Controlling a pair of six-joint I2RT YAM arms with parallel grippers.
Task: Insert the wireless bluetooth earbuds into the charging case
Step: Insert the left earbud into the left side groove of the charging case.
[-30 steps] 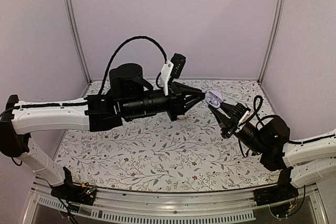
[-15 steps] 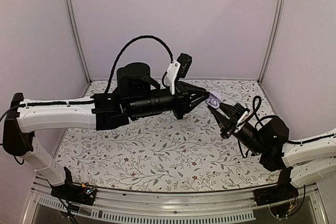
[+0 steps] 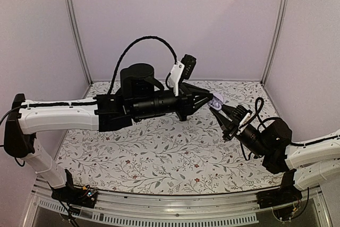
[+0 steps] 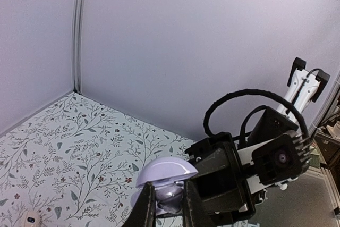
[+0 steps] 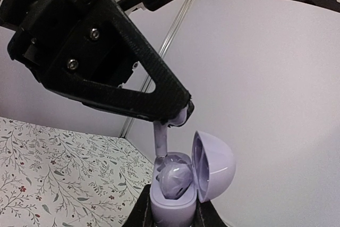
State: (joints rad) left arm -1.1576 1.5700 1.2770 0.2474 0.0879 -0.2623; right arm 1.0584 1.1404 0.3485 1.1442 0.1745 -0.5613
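Observation:
My right gripper [image 3: 219, 106] is shut on the base of an open purple charging case [image 3: 216, 100] and holds it up in the air. In the right wrist view the case [image 5: 171, 206] sits between my right gripper's [image 5: 172, 220] fingers, lid [image 5: 215, 166] swung open to the right. One purple earbud [image 5: 176, 178] lies seated in the case. My left gripper [image 5: 178, 116] is shut on a second purple earbud, whose stem [image 5: 161, 141] points down into the case's left socket. In the left wrist view this earbud [image 4: 170, 198] shows between my left gripper's [image 4: 168, 188] fingers, under the lid [image 4: 164, 169].
The floral table [image 3: 159, 147] lies below both arms, with pale walls and metal corner posts [image 3: 74, 30] around it. A small pale object [image 4: 31, 218] lies on the table at the bottom left of the left wrist view. The right arm's body [image 4: 276, 158] is close ahead of the left gripper.
My left arm has moved slightly further right, its fingertips still at the case. The right gripper and case have shifted only slightly.

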